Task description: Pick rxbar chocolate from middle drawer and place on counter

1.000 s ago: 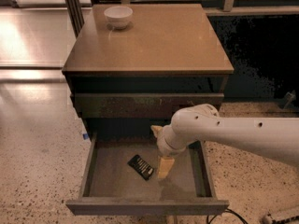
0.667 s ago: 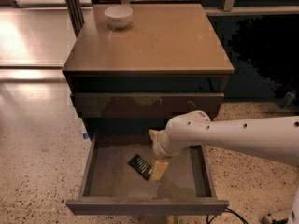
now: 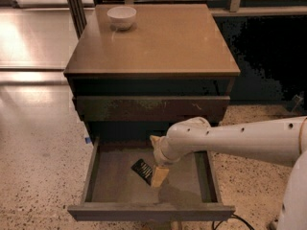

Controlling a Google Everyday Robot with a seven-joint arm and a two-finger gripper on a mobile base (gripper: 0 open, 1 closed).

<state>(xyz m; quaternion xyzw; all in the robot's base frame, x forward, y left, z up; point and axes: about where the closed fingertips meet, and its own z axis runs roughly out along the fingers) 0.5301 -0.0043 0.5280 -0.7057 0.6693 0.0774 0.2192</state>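
Pulled out wide, low on a dark cabinet: the wide, shallow middle drawer (image 3: 115, 181) of dark grey-brown wood, greyish bottom panel in plain sight. Lying flat on that panel, a little forward of centre and turned at a slant: the small flat black wrapped rxbar chocolate (image 3: 142, 170) with pale lettering. Not lifted, not on the worktop.

Reaching in from the right, over the drawer's right side: a thick white robot arm (image 3: 240, 140) dotted with small dark holes. At its end, low inside the drawer, the gripper (image 3: 157, 163) with tan fingers, pointed down at the panel. Jaws spread apart, holding nothing. Lower tan finger (image 3: 160, 175) down at the bar's right end, touching or just beside it, hard to tell which.

Above the open drawer, a shut drawer front (image 3: 151, 108) with worn patches and a pale scratch. On top, the smooth, slightly glossy tan-brown square worktop (image 3: 177, 42), with a small white round bowl (image 3: 122, 17) near its far left corner, well apart from the arm. Around the cabinet, speckled terrazzo floor (image 3: 38, 176).
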